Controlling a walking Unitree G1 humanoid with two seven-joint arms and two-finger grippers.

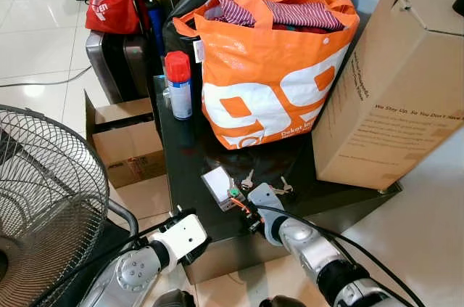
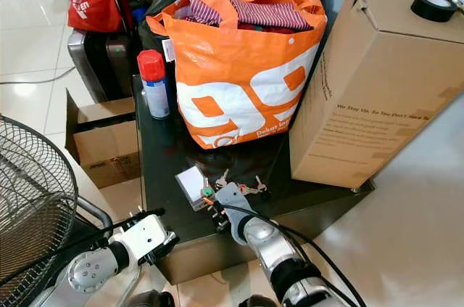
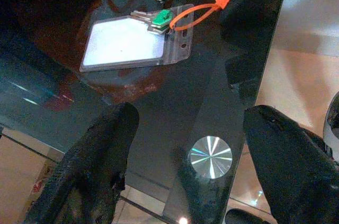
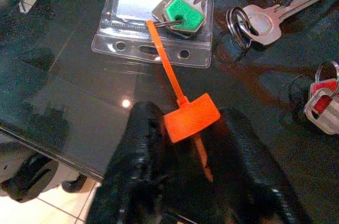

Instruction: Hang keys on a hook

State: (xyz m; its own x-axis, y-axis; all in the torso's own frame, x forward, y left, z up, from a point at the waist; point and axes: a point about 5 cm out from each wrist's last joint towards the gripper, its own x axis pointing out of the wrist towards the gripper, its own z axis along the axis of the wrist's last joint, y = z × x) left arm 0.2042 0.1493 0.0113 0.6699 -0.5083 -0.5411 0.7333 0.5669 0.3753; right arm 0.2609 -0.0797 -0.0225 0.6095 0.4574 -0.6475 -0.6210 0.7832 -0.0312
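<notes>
Now orange key tag (image 4: 190,123) between right gripper (image 4: 193,155) fingers.

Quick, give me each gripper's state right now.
Left gripper: open, holding nothing, above the black glass table edge.
Right gripper: fingers either side of the orange tag on the green-capped keys; grip cannot be told.

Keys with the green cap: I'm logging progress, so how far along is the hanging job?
Early. Nothing looks done: the keys lie on the black glass table, resting on a clear card holder. In hand: the right gripper is at the table's front edge, fingers around the orange tag on their strap. The left gripper hovers open nearby. Lifting and hanging remain.
</notes>
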